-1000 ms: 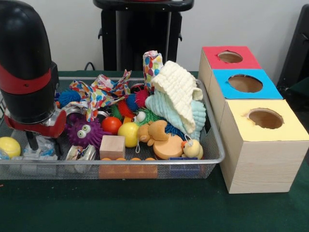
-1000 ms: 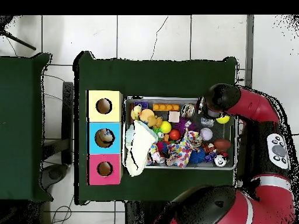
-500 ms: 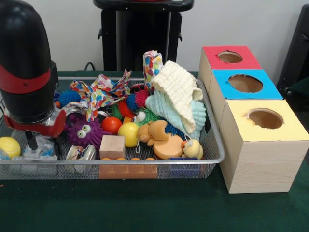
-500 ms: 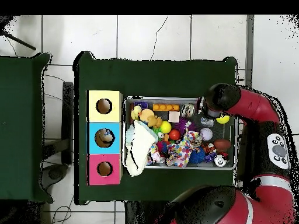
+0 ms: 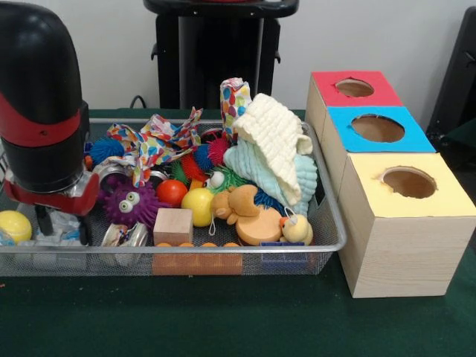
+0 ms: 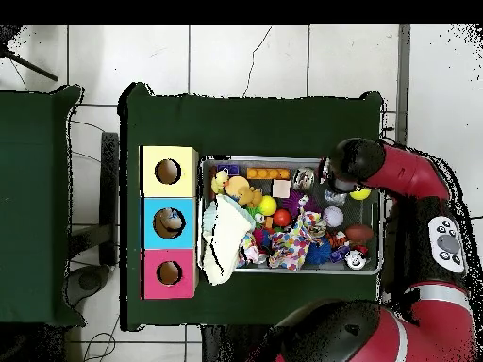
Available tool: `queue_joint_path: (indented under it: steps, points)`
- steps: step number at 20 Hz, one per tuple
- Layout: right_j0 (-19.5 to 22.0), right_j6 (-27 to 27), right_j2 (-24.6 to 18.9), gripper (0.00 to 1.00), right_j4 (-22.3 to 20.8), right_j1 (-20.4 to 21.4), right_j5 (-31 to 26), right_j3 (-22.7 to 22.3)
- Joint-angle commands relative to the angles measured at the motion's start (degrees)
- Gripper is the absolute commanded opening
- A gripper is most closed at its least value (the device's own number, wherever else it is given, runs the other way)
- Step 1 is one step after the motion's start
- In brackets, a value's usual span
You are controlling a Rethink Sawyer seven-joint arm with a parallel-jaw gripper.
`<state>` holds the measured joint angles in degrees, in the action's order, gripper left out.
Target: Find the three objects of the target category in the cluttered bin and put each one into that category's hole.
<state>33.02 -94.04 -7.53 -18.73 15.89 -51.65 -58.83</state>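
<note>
A green bench [image 5: 223, 327] carries a wire bin [image 5: 331, 223] crammed with toys and cloths, with three boxes just beside it: a yellow-topped box [image 5: 405, 223], a blue-topped box [image 5: 378, 128] and a red-topped box [image 5: 354, 88], each with a round hole. The red and black arm [image 5: 37, 104] reaches down into the bin's end farthest from the boxes, its hand [image 5: 63, 223] low among crumpled wrappers, near a purple spiky ball [image 5: 130, 204] and a yellow ball [image 5: 13, 225]. The hand is open.

In the front view, three boxes [image 5: 394, 178] are lined up right of the wire bin [image 5: 327, 242], in which toys and cloths [image 5: 271, 149] are piled.
</note>
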Motion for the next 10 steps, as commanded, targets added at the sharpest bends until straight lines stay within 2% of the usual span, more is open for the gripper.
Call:
queue_joint_path:
  steps: [1,10]
  points:
    - [-2.65,-3.47,2.91,1.0,-4.8,0.41,5.03,-7.3]
    - [-7.25,-13.31,10.55,1.0,-5.54,2.29,12.34,-14.95]
